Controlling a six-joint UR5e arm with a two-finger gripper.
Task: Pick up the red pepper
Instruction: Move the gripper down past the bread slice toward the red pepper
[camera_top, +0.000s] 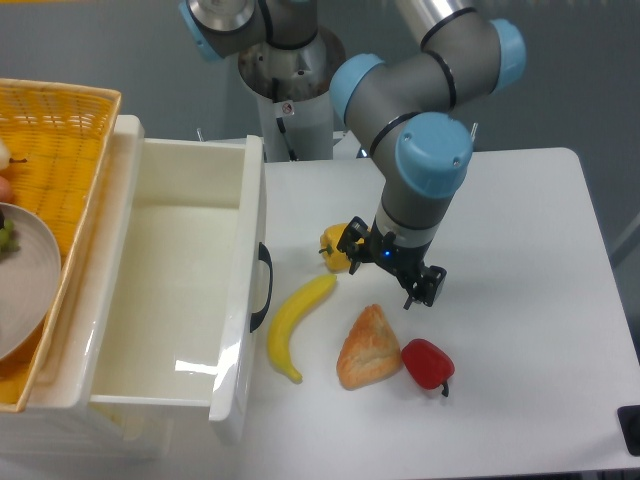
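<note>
Red pepper (427, 363) sits on the white bench (520, 260), front-right of the group, touching or just beside the bread wedge (370, 347) on its right; short dark stem points toward the front. Pincer (392, 268) hangs above the bench w/ nothing in it, up and left of the pepper, apart from it; fingers look spread, so open (dark parts, hard to read exactly). Yellow pepper (336, 247) is just beside the pincer's left end. Banana (296, 323) lies left of the bread, near the handle of the pulled-out white drawer (170, 290). Far left: yellow basket (60, 130) w/ a plate (25, 280).
</note>
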